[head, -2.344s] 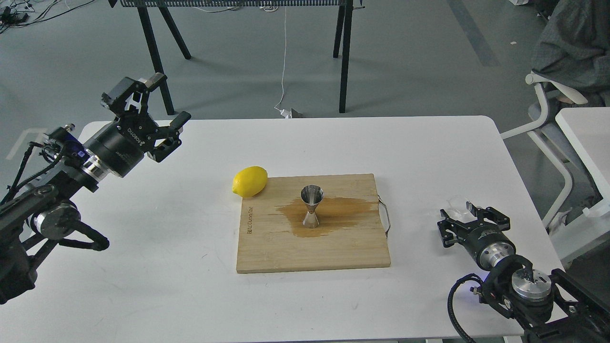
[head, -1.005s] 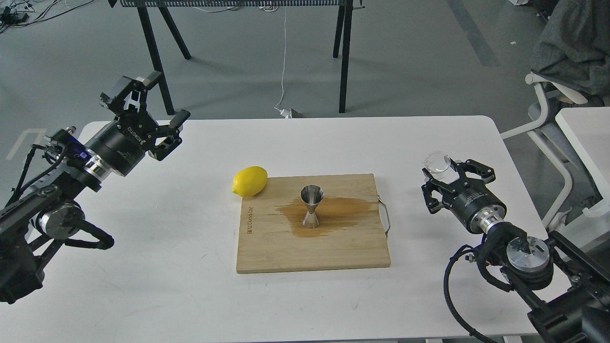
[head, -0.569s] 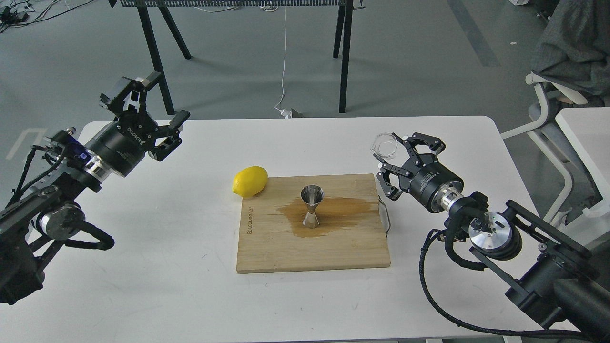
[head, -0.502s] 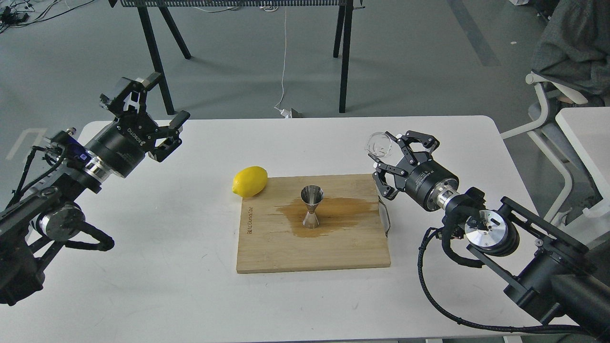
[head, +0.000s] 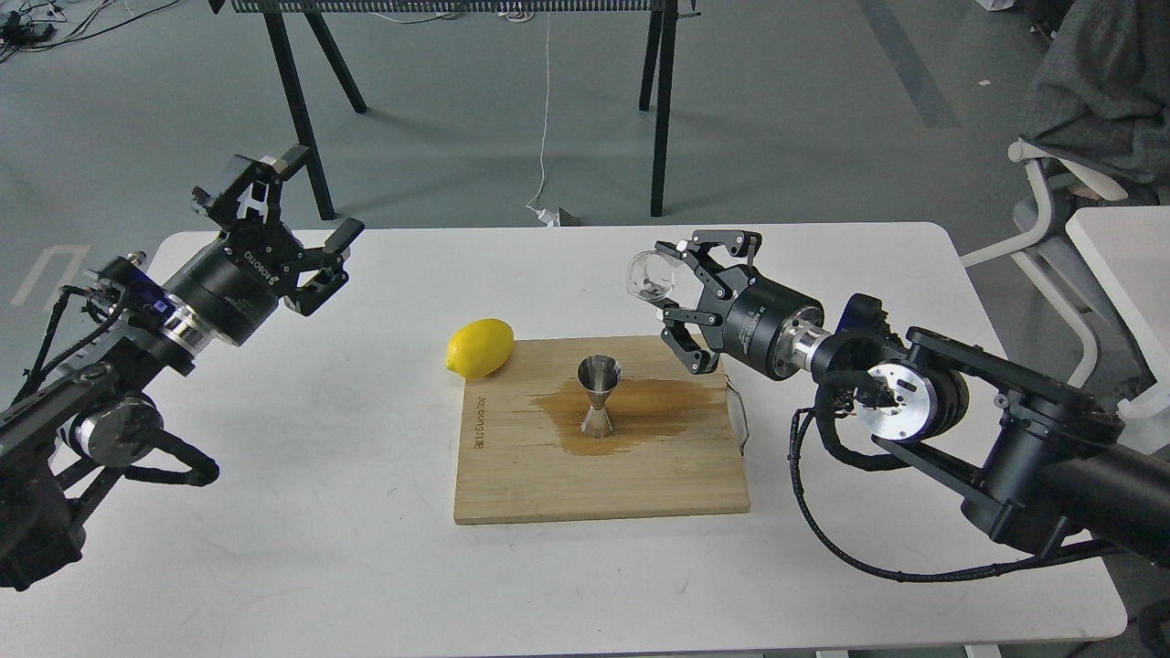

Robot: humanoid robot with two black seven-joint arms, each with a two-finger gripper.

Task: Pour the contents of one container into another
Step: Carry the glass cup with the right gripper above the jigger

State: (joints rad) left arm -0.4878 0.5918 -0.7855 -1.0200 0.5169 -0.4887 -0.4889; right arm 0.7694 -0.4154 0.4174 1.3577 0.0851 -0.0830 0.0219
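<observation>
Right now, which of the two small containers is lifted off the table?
The clear glass cup, gripped by the right gripper and tipped on its side. The steel jigger stands upright on the wooden board.

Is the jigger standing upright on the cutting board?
Yes, the steel jigger stands upright on the wooden cutting board, in the middle of a brown wet patch.

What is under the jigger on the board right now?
The jigger stands upright on the wooden board, in the middle of a brown wet stain spreading mostly to its right. The patch of board directly beneath its base is covered.
</observation>
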